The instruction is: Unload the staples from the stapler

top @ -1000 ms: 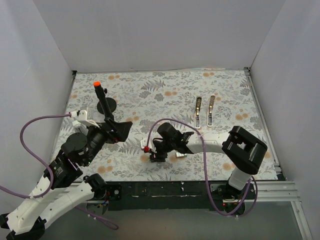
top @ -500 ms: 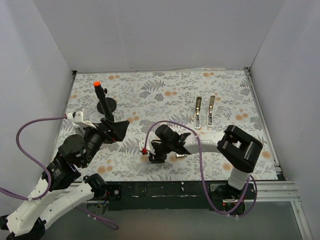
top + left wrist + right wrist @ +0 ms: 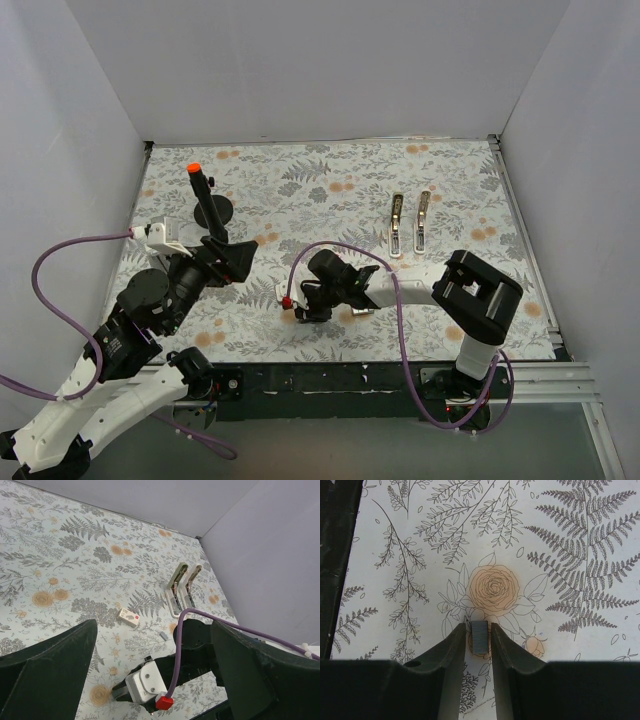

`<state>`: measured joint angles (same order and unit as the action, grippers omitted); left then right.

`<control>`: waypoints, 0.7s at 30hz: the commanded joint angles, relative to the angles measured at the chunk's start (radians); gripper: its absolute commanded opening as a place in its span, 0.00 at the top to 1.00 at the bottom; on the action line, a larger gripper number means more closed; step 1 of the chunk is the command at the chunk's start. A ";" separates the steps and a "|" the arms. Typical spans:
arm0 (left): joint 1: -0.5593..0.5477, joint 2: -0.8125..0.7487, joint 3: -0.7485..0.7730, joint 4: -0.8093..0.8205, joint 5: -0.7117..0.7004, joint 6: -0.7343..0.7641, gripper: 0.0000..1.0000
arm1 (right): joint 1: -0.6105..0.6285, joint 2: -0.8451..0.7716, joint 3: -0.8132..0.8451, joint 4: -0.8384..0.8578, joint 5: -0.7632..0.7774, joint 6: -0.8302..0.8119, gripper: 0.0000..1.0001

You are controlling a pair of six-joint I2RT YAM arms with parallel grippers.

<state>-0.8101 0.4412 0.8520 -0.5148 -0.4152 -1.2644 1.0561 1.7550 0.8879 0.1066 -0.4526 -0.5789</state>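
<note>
Two tan-and-silver staplers lie opened out at the back right, side by side; the left wrist view shows the staplers (image 3: 183,582) too. A small grey block of staples (image 3: 480,636) lies on an orange flower of the mat. My right gripper (image 3: 479,630) is low over it, one finger on each side, with a thin gap left on both sides. From above, the right gripper (image 3: 305,312) is near the front middle. Another staple block (image 3: 163,636) lies loose beside the right arm. My left gripper (image 3: 235,258) hangs wide open and empty over the left of the mat.
A black stand with an orange-tipped rod (image 3: 203,193) rises at the back left. A small white box (image 3: 129,617) lies between the right arm and the staplers. Purple cables loop off both arms. White walls enclose the floral mat (image 3: 330,190).
The right gripper's jaws have narrowed around the staple block, and that arm has edged slightly left. The left arm has barely moved.
</note>
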 commanded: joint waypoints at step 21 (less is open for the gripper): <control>-0.003 0.016 -0.002 0.013 -0.013 -0.001 0.02 | -0.033 -0.060 0.011 -0.016 0.097 0.186 0.72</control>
<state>-0.8101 0.4427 0.8520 -0.5152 -0.4294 -1.2652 1.0531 1.7512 0.8959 0.0856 -0.4118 -0.4866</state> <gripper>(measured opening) 0.982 0.283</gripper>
